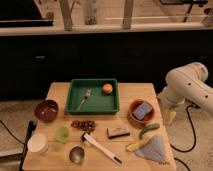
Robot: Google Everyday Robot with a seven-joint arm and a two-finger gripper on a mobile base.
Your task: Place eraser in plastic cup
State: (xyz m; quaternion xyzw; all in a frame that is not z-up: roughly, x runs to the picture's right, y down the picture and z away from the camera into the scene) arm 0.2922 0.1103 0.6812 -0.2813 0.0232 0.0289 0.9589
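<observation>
The eraser (118, 132), a small block with a pale top over a dark base, lies flat on the wooden table (55, 95), in front of the green tray. A small green plastic cup (62, 133) stands to its left, beyond a cluster of dark red grapes (83, 124). A larger pale cup (38, 143) stands at the front left corner. My gripper (170, 116) hangs pointing down off the table's right edge, on the white arm (187, 84), well to the right of the eraser and holding nothing that I can see.
A green tray (93, 106) holds a fork and an orange. Around it are a dark red bowl (46, 110), an orange bowl (134, 118) with a grey-blue sponge, a white-handled brush (100, 146), a metal cup (76, 154), a green vegetable (149, 130), a banana (136, 145) and a grey cloth (153, 149).
</observation>
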